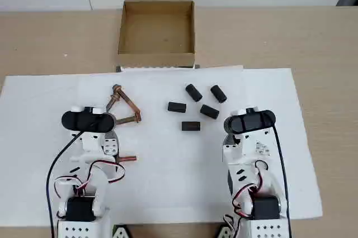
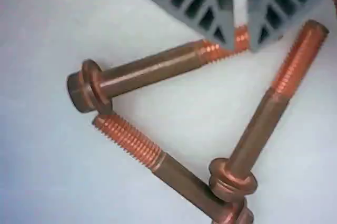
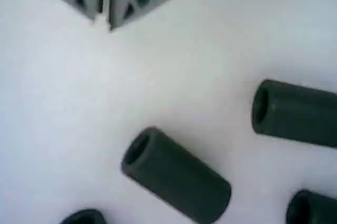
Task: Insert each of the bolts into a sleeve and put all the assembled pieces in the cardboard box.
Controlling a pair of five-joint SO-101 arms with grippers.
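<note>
Three bolts lie in a rough triangle on the white sheet. A fourth bolt rests apart, just beside my left arm. Five sleeves are scattered between the arms and the cardboard box, which stands just past the sheet's far edge. My left gripper is pressed nearly together over one bolt's threaded tip. My right gripper is pressed together over bare paper, near a sleeve. I see open sheet between the arms down to the near edge.

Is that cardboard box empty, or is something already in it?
Empty: the floor inside the cardboard box is bare, and the bolts and sleeves lie outside it on the white paper.
</note>
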